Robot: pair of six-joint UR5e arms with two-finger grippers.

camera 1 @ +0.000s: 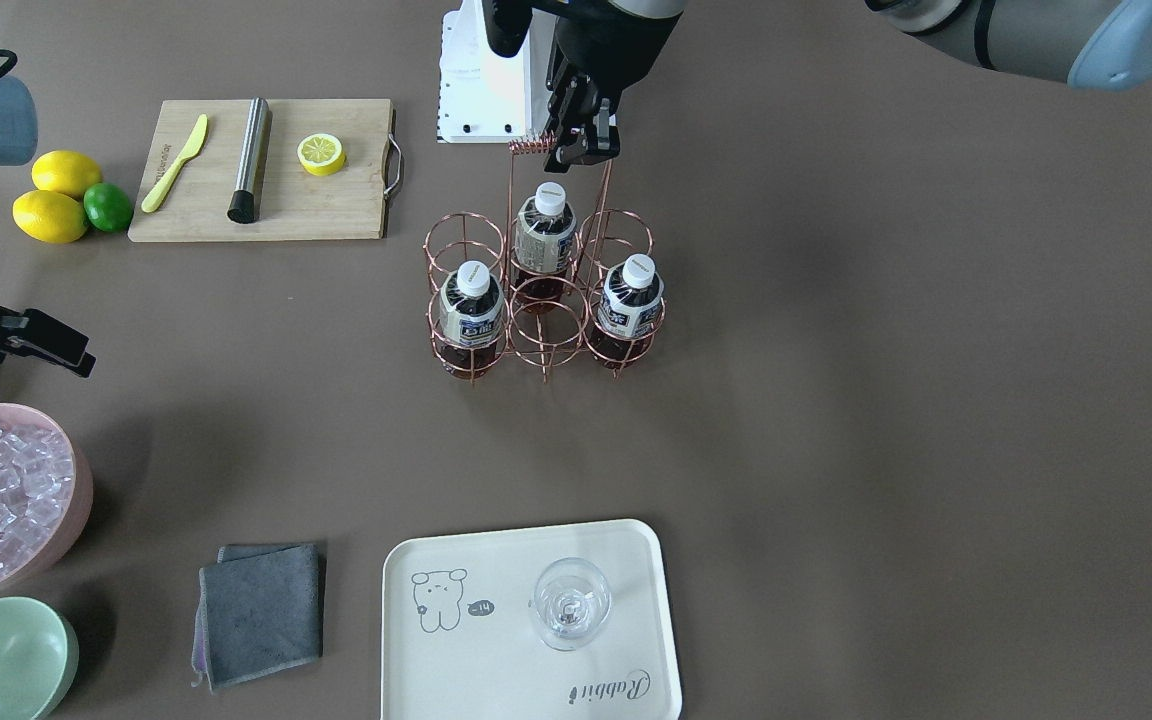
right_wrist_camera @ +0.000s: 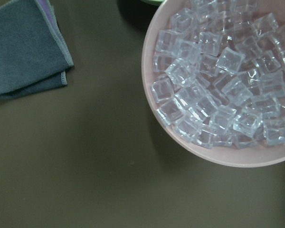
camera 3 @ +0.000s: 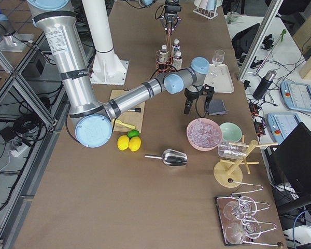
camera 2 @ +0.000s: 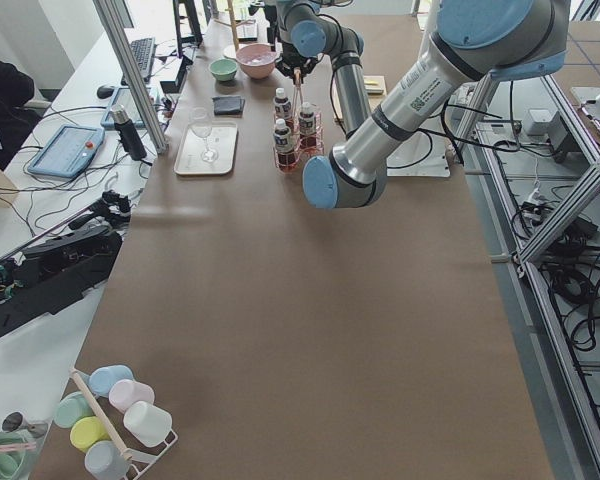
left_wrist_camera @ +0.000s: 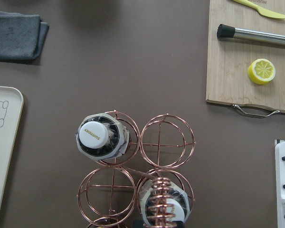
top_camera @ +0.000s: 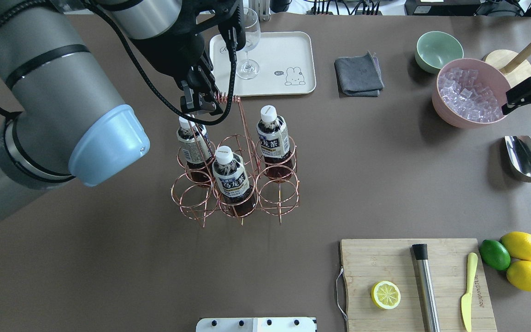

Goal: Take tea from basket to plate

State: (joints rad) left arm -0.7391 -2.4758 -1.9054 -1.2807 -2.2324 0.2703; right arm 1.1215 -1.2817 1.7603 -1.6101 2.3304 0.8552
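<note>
The tea [camera 1: 544,235], with a white cap and pale beige label, stands in a back cell of the copper wire basket [camera 1: 547,345]. Two bottles with blue-and-white labels [camera 1: 469,315] [camera 1: 629,300] stand in other cells. My left gripper [camera 1: 584,150] hovers above the tea [top_camera: 192,145], its jaws closed on the basket's coiled handle [top_camera: 226,97]. In the left wrist view the coil [left_wrist_camera: 160,209] hides the tea's cap. The cream plate [camera 1: 496,660] lies at the far edge. My right gripper [top_camera: 530,92] hangs open beside the ice bowl.
A wine glass [camera 1: 571,603] stands on the plate. A grey cloth [top_camera: 357,74], a green bowl [top_camera: 438,48] and a pink bowl of ice [top_camera: 466,92] lie along the far right. A metal scoop [top_camera: 526,161], a cutting board [top_camera: 413,281] and lemons [top_camera: 523,260] are near right.
</note>
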